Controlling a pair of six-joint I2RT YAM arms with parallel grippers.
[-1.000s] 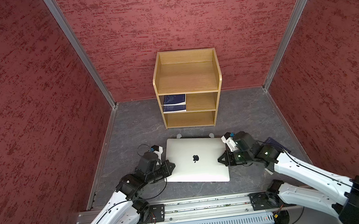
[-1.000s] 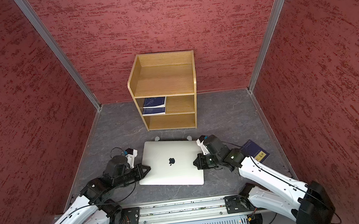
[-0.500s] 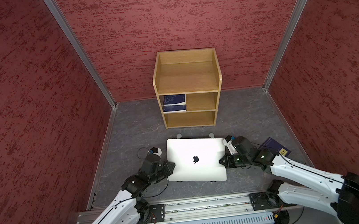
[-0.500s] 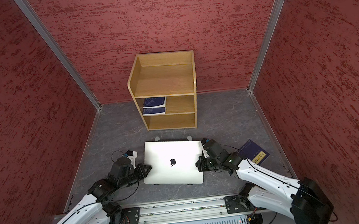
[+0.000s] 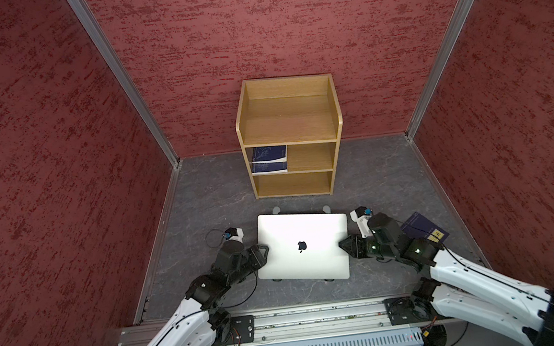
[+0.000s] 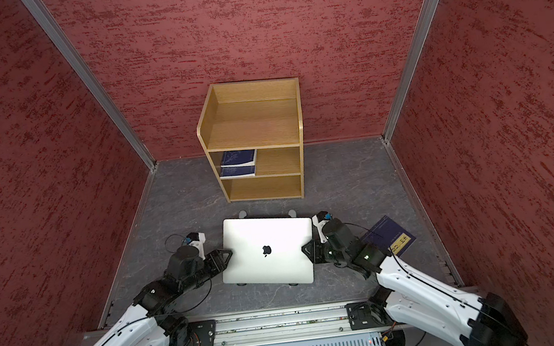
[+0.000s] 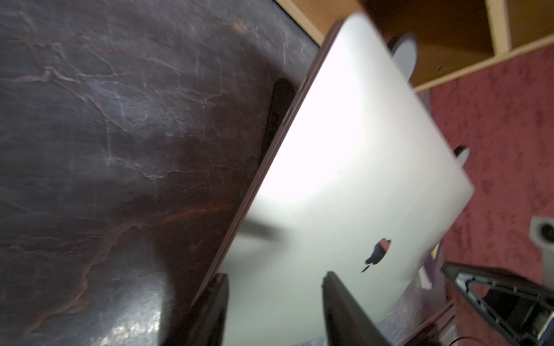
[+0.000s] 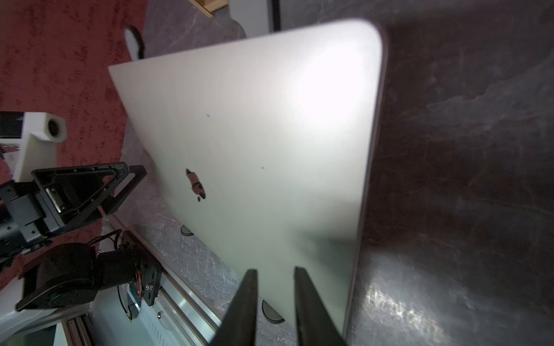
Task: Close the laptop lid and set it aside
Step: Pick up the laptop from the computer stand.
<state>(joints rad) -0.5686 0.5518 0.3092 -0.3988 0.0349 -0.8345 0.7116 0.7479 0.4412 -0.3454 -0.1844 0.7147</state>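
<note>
Silver-grey aluminium: the laptop (image 5: 311,227) sits at the middle of the grey slate tabletop (image 5: 206,197), nearer its front edge than its far edge; the laptop lid (image 5: 290,262) is shut flat, apple logo up, in both top views. It rests above the tabletop on a stand (image 7: 277,119); round feet show past its far edge (image 5: 276,210) and its near edge (image 5: 330,280).

Left pincer (image 5: 264,251) is at the laptop's left edge, about mid-length; in the left wrist view (image 7: 274,277) its fingers (image 7: 214,299) stand well apart, one by the laptop's side edge, the other over the lid; bare lid shows in the gap; contact I cannot tell.

Right pincer (image 5: 342,243) is at the laptop's right edge, opposite the left one; in the right wrist view (image 8: 275,269) its fingers (image 8: 305,299) are parted only narrowly, both in front of the lid surface just inside the side edge; lid shows between them; nothing is clamped that I can see.

Wooden shelf unit (image 5: 289,125) stands at the middle of the far edge, against the red wall; dark blue books (image 5: 268,160) lie in the left part of its middle compartment. One more dark blue book (image 5: 418,226) lies flat towards the right edge of the tabletop, partly under the right arm, apart from the laptop.
</note>
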